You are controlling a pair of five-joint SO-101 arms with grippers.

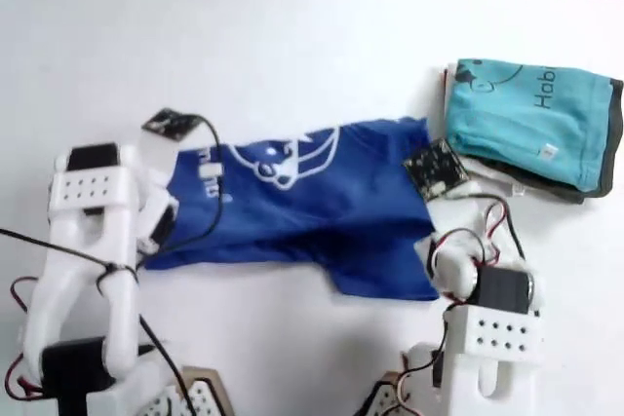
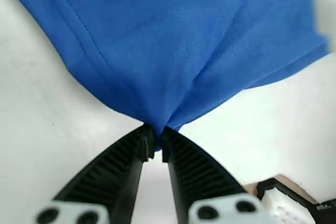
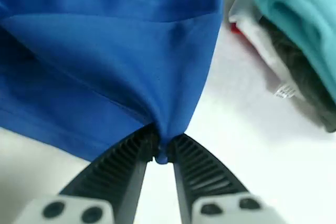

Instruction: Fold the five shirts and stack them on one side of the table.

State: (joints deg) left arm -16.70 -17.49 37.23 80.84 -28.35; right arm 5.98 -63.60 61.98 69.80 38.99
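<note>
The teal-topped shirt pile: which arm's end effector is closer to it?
Right. The right end effector pinches the blue shirt on the side next to the pile; the left end effector pinches its far side, the shirt lying between.

The left gripper (image 2: 156,148) has its two black ridged fingers (image 2: 121,169) pinched together on a bunched edge of the blue shirt (image 2: 184,40). From the pinch the cloth fans outward in creases, with a stitched hem (image 2: 86,40) running along one side. White worktop (image 2: 47,140) shows on either side of the fingers. A white and black part on a tan base (image 2: 294,203) sits near one corner.
</note>
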